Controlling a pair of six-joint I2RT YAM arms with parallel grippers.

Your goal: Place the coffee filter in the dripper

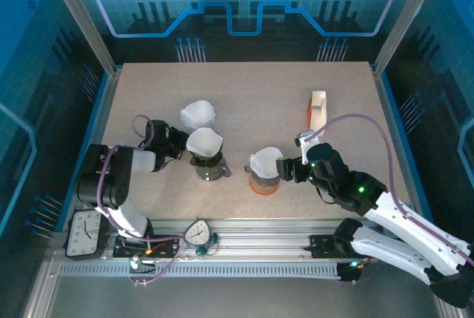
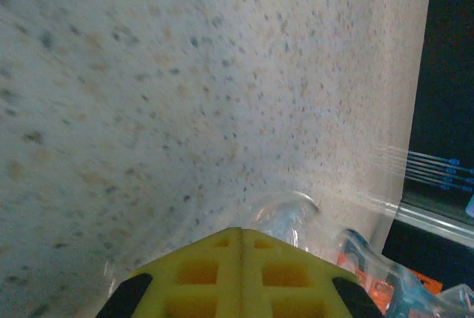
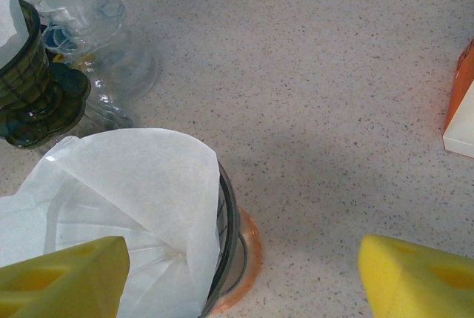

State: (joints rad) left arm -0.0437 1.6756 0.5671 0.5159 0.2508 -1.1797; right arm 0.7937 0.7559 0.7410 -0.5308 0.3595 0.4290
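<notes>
right wrist view: we see the right gripper (image 3: 241,255) open and empty, the coffee filter (image 3: 126,207) just left of it, seated in the dripper (image 3: 231,218).

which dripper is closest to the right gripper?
The orange-based dripper, front right of the three, right beside the right gripper. The dark dripper and the clear dripper sit farther left.
</notes>
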